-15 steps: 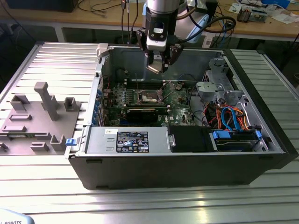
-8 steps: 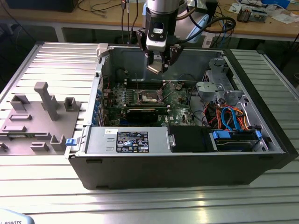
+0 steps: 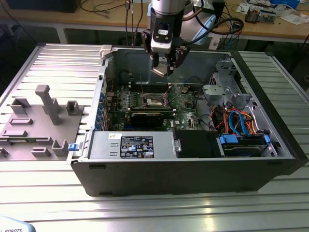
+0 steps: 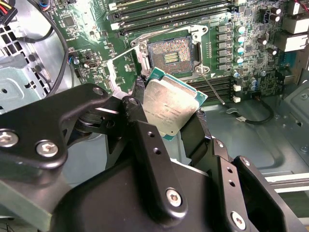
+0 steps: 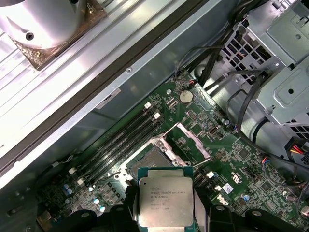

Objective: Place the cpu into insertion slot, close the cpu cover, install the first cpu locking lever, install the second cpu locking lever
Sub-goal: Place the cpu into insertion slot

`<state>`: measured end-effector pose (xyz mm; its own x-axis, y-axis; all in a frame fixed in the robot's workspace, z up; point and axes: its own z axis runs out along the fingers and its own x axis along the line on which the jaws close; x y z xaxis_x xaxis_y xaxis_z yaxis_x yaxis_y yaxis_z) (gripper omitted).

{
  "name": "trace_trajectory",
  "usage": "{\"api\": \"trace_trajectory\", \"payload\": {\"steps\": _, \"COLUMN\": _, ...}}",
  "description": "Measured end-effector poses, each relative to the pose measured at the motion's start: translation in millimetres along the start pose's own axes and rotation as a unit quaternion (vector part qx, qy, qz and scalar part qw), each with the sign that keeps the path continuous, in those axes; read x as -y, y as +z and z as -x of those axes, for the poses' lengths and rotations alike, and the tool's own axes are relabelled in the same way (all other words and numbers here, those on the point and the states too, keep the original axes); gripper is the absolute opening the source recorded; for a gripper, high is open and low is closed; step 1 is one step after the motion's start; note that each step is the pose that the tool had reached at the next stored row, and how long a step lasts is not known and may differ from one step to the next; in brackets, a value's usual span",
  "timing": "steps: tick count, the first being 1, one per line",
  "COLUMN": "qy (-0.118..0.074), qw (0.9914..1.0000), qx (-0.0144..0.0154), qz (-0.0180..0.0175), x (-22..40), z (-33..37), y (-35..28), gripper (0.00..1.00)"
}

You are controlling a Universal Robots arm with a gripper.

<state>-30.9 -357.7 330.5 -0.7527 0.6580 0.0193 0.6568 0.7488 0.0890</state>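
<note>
My gripper hangs inside the open computer case, above the motherboard, shut on the cpu. The cpu is a flat square chip with a silvery face and green rim, held by two opposite edges between black fingers. The insertion slot lies bare below it, its contact field exposed, seen also in the first wrist view and the exterior view. The cpu cover, a silvery frame, stands swung up beside the slot. A thin locking lever sticks up at the slot's side.
Memory slots run along one side of the socket. A metal drive cage and coloured cables fill the exterior view's right of the case; a power supply sits at the front. A grey fixture block lies outside, left.
</note>
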Motion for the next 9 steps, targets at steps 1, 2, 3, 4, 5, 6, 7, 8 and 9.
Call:
{"api": "trace_trajectory", "payload": {"steps": 1, "qy": 0.000, "qw": 1.00000, "qx": 0.0001, "qz": 0.0000, "x": 0.0, "z": 0.0, "y": 0.0, "gripper": 0.54}}
{"api": "trace_trajectory", "payload": {"steps": 2, "qy": 0.000, "qw": 1.00000, "qx": 0.0001, "qz": 0.0000, "x": 0.0, "z": 0.0, "y": 0.1, "gripper": 0.54}}
{"api": "trace_trajectory", "payload": {"steps": 3, "qy": 0.002, "qw": 1.00000, "qx": 0.0002, "qz": 0.0001, "x": 0.0, "z": 0.0, "y": 0.3, "gripper": 0.54}}
{"api": "trace_trajectory", "payload": {"steps": 4, "qy": 0.003, "qw": 0.99999, "qx": 0.0003, "qz": 0.0001, "x": 0.0, "z": 0.0, "y": 0.5, "gripper": 0.54}}
{"api": "trace_trajectory", "payload": {"steps": 5, "qy": 0.003, "qw": 0.99999, "qx": 0.0003, "qz": 0.0001, "x": 0.0, "z": 0.0, "y": 0.5, "gripper": 0.54}}
{"api": "trace_trajectory", "payload": {"steps": 6, "qy": 0.004, "qw": 0.99999, "qx": 0.0003, "qz": 0.0001, "x": 0.0, "z": 0.0, "y": 0.5, "gripper": 0.54}}
{"api": "trace_trajectory", "payload": {"steps": 7, "qy": 0.004, "qw": 0.99999, "qx": 0.0004, "qz": 0.0001, "x": 0.0, "z": 0.0, "y": 0.5, "gripper": 0.54}}
{"api": "trace_trajectory", "payload": {"steps": 8, "qy": 0.004, "qw": 0.99999, "qx": 0.0003, "qz": 0.0001, "x": 0.0, "z": 0.0, "y": 0.6, "gripper": 0.54}}
{"api": "trace_trajectory", "payload": {"steps": 9, "qy": 0.004, "qw": 0.99999, "qx": 0.0004, "qz": 0.0001, "x": 0.0, "z": 0.0, "y": 0.6, "gripper": 0.54}}
